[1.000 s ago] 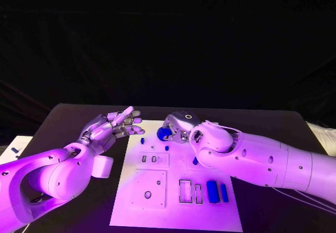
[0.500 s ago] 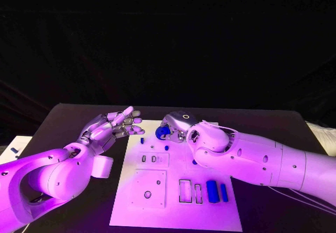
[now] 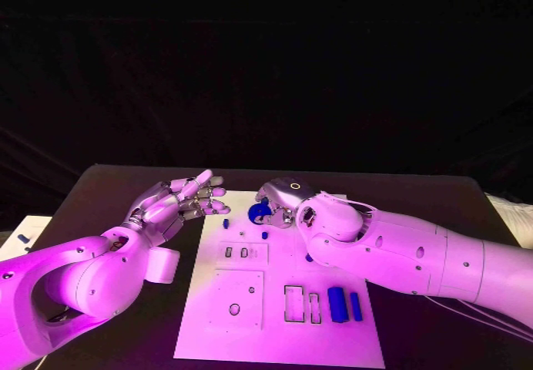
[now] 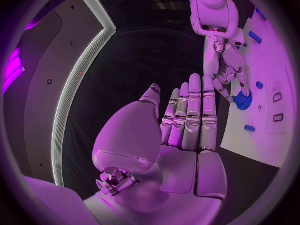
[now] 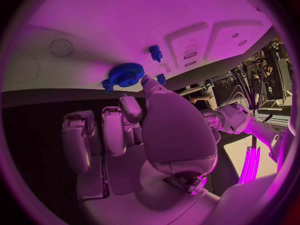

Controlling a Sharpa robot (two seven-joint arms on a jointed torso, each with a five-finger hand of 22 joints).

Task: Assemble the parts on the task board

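Note:
The white task board lies in the middle of the table. At its far end my right hand pinches a blue gear in its fingertips, low over the board. The same gear has the thumb tip at its rim, and in the left wrist view the fingers reach down onto the gear. My left hand hovers just off the board's far left corner, flat, fingers straight and apart, holding nothing. Two long blue parts lie near the board's right edge.
Small blue pegs stand on the board near the gear, with another peg beside the slotted blocks. Raised white blocks with slots and a round hole sit on the board's left half. A white part of my left arm shows left of the board.
The right hand has shifted slightly with the gear, which now sits a touch lower. The left hand has not moved.

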